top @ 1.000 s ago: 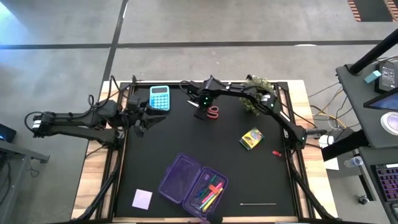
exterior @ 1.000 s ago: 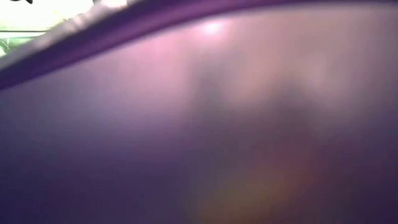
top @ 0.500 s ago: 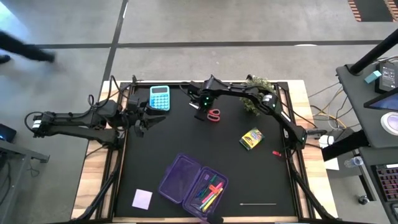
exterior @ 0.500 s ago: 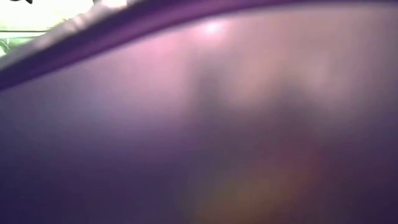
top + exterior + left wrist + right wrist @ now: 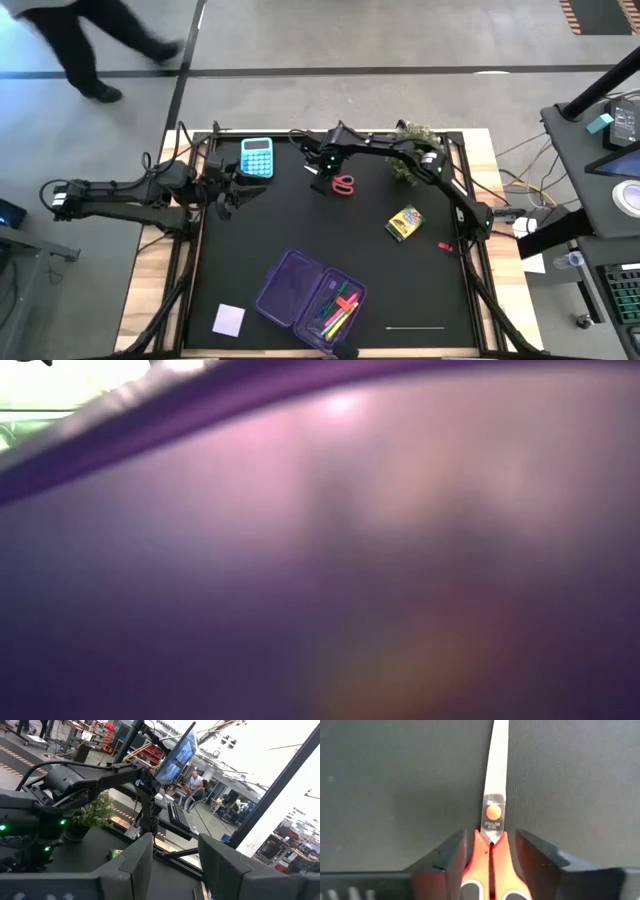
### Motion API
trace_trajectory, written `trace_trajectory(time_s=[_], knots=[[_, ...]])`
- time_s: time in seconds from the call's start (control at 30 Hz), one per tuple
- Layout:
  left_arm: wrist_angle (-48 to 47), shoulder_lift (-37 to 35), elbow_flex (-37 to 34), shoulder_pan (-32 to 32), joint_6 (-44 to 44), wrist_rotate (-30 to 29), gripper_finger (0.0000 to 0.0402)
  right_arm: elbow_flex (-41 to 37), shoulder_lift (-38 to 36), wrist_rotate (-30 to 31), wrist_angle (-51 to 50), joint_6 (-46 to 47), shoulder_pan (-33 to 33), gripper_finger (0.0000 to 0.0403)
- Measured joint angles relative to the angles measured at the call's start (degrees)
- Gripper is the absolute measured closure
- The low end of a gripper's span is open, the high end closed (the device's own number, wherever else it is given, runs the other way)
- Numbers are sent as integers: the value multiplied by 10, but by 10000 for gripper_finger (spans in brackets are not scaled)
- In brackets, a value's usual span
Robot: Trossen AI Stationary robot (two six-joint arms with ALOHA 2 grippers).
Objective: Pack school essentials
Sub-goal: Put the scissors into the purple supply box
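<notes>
Black matting covers the bench (image 5: 260,230), and going from left to right, the left gripper (image 5: 238,190) waits just left of the calculator (image 5: 256,157), its fingers (image 5: 132,865) parted with nothing between them, unchanged over the last second. The note pad (image 5: 229,319) lies near the bench's front-left corner, well left of the case.

Right of the calculator comes what has just changed. The right gripper (image 5: 322,176) sits low over the scissors (image 5: 343,183), and a second ago those red handles lay slightly nearer the calculator, tucked closer under the gripper; now they lie a touch farther right on the mat. In the right wrist view the scissors (image 5: 492,830) lie flat, blade pointing away, with the handles between the two fingers (image 5: 451,857). The jaws stand moderately apart, a sliver of gap showing on each side of the handles, so nothing is clamped. I judge that the squeeze has let go and the scissors have slipped or been nudged, so the grasp needs another try before they can be carried.

Right again, the plant (image 5: 412,150) stands at the back edge and the crayon box (image 5: 404,222) lies well right of the scissors. The open case (image 5: 290,290), in front of the scissors, already holds pens (image 5: 338,308). The low view shows only purple blur.
</notes>
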Motion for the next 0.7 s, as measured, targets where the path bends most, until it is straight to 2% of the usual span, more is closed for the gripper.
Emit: trace_trajectory(time_s=[0.13,0.27,0.4,0.6,0.7], knots=[[0,0,0,0,0,0,260,-1,15,8,5,0,0,205],[0,0,0,0,0,1,260,-1,24,8,1,1,0,202],[-5,0,0,0,0,1,260,-2,26,9,-10,-2,1,236],[-11,0,0,0,0,1,260,-20,26,8,-13,-4,1,319],[-13,0,0,0,0,1,260,-33,26,8,-23,-4,1,327]])
